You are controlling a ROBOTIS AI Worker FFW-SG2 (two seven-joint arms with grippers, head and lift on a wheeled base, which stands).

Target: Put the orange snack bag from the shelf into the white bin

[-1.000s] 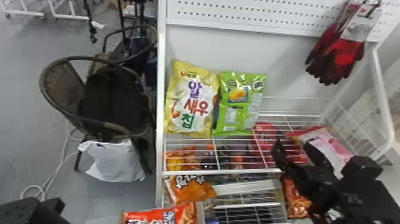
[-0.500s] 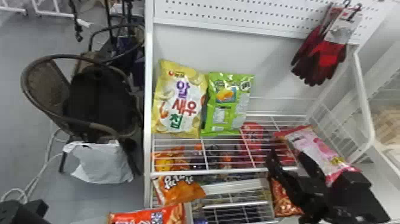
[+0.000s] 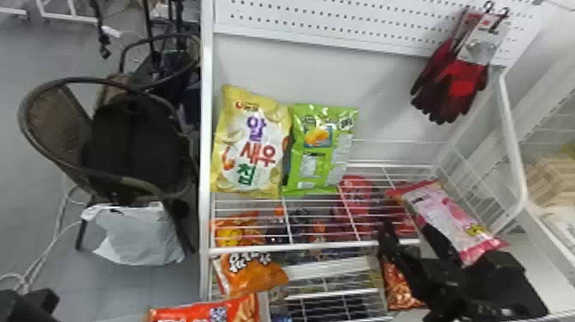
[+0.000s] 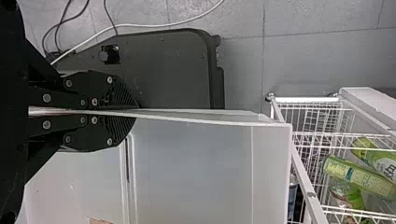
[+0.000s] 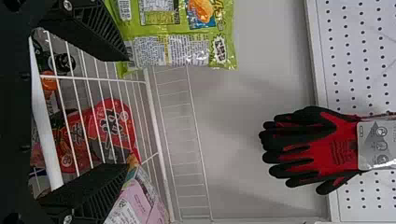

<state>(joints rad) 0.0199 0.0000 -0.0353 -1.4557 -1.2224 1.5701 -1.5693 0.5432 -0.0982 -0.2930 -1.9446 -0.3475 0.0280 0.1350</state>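
The white wire shelf (image 3: 333,247) has thin parallel bars and a thicker front rail. Just below the left part of the shelf's front rail, an orange snack bag (image 3: 261,276) lies tilted, glossy and creased, with dark lettering outlined in white. A redder orange bag (image 3: 231,308) lies farther below the shelf's rail, partly cut off; which one is meant is unclear. The white bin (image 4: 205,168) is open and smooth-walled, standing beside the shelf.
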